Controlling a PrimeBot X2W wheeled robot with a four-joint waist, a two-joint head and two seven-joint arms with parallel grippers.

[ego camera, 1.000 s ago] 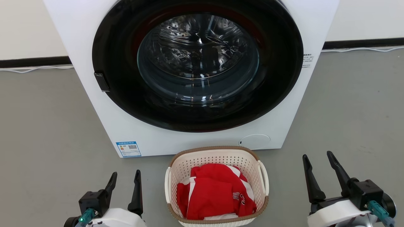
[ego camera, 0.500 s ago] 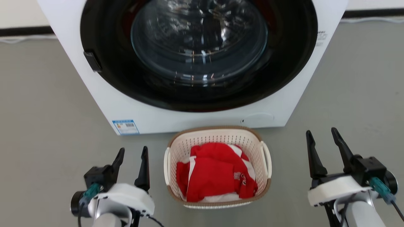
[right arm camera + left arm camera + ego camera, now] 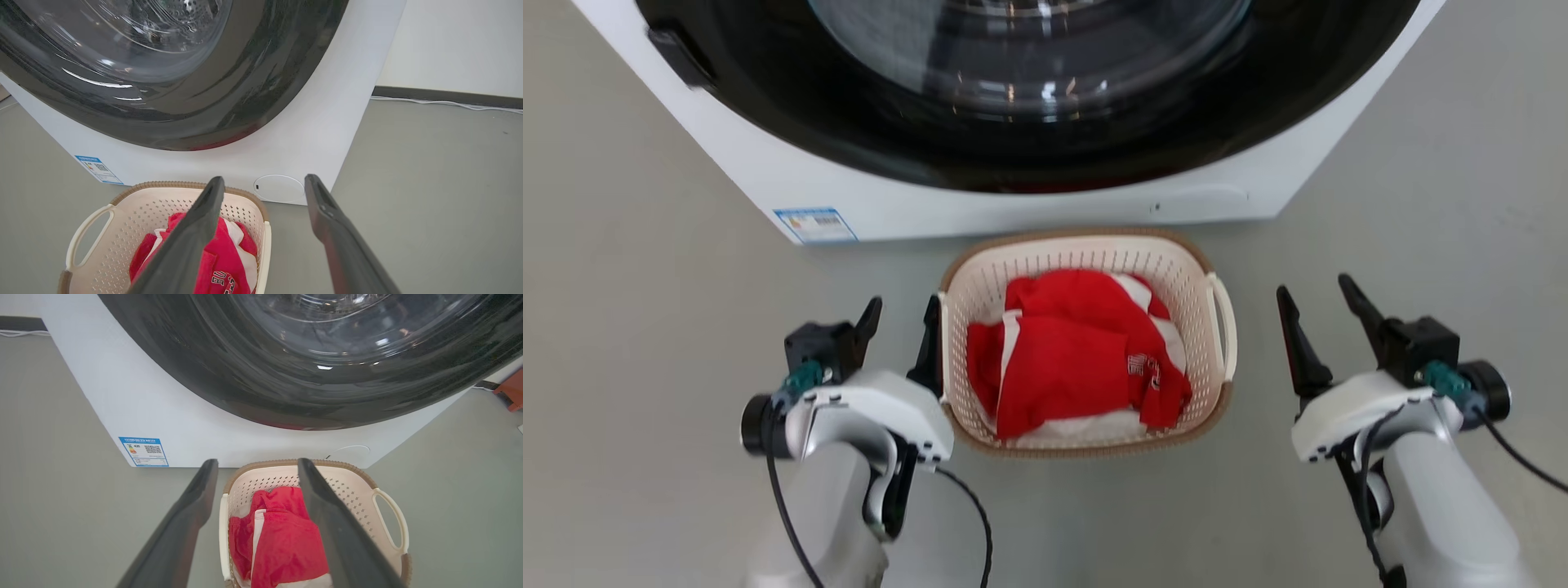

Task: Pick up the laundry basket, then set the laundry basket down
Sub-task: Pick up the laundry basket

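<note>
The laundry basket (image 3: pixel 1086 260) is cream with a pattern of small holes, a brown woven-look rim and white handles, and the garment (image 3: pixel 1070 359) in it is bright red with white stripes and white lettering. Behind it, on the far side, the washing machine (image 3: pixel 768 171) is white with a glossy black door ring, clear glass and a blue-and-white label (image 3: pixel 815 224) at its near left corner, all on a plain grey floor (image 3: pixel 645 327). The left gripper (image 3: pixel 903 306) and right gripper (image 3: pixel 1313 287) have black fingers, white casings and teal plugs, with black cables.
</note>
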